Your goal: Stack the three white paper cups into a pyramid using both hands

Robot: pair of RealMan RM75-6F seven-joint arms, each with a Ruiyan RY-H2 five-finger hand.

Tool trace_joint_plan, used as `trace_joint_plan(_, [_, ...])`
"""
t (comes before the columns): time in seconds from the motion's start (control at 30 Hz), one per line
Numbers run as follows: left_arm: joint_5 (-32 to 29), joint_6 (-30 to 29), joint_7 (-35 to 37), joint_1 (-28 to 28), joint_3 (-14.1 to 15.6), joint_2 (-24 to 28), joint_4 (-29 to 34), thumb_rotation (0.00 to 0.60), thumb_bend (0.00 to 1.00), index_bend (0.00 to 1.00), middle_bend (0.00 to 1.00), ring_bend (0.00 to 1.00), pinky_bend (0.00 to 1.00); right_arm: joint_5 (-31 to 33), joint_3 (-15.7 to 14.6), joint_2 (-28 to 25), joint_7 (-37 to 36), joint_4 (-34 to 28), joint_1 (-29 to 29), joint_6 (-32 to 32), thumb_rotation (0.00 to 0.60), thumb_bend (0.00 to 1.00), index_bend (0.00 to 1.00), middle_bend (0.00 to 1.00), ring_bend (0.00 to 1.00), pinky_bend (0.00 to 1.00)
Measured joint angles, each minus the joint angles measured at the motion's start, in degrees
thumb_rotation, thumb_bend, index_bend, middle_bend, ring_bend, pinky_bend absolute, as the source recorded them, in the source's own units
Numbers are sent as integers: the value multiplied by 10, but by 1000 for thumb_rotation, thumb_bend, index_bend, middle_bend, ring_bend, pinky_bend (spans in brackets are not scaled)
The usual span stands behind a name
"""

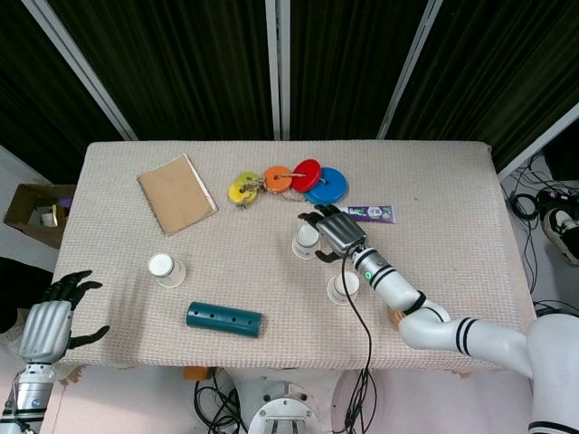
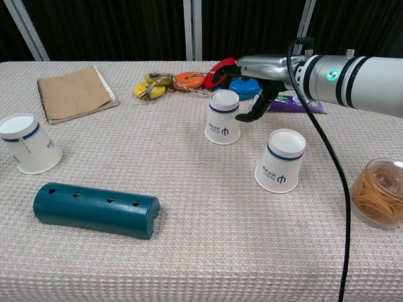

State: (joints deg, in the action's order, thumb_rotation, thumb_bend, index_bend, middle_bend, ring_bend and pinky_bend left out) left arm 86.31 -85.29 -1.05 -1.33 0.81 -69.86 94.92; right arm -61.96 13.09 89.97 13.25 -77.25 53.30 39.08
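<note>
Three white paper cups with blue bands stand apart on the cloth. The left cup (image 1: 166,268) (image 2: 28,143) stands alone. The middle cup (image 1: 306,240) (image 2: 223,117) has my right hand (image 1: 333,231) (image 2: 257,78) beside it on the right. That hand's dark fingers (image 2: 253,108) are open just to the right of the cup, one tip right at its side, and the cup rests on the table. The near right cup (image 1: 343,287) (image 2: 281,160) stands free under the right forearm. My left hand (image 1: 52,318) hangs off the table's front left corner, fingers spread and holding nothing.
A teal cylinder (image 1: 224,318) (image 2: 96,209) lies at the front left. At the back are a brown notebook (image 1: 176,193), coloured rings on a string (image 1: 289,181) and a purple packet (image 1: 372,213). A tub of rubber bands (image 2: 380,192) sits at the front right.
</note>
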Motion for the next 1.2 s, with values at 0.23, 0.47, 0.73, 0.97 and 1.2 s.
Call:
trace_joint_plan(0.23, [0, 0, 0, 1, 0, 0, -1, 600, 60, 296, 148, 120, 192, 9, -7, 4, 7, 4, 7, 2, 600, 273, 176, 228, 61, 169])
trace_joint_plan(0.47, [2, -4, 2, 3, 1, 0, -1, 600, 60, 296, 148, 120, 193, 21, -10, 9, 17, 12, 16, 3, 600, 297, 241, 269, 73, 171])
trace_joint_plan(0.73, [0, -8, 3, 8, 2, 3, -2, 600, 60, 296, 148, 120, 193, 4, -8, 35, 16, 29, 24, 26, 600, 365, 399, 403, 163, 221])
trace_joint_plan(0.97, [2, -8, 8, 8, 2, 1, -6, 600, 60, 296, 148, 120, 192, -25, 1, 59, -5, 20, 34, 44, 600, 355, 405, 402, 163, 221])
trace_joint_plan(1.2, [-3, -10, 11, 13, 3, 4, -10, 600, 60, 296, 148, 120, 193, -22, 16, 120, -6, 70, 70, 27, 600, 347, 405, 393, 163, 220])
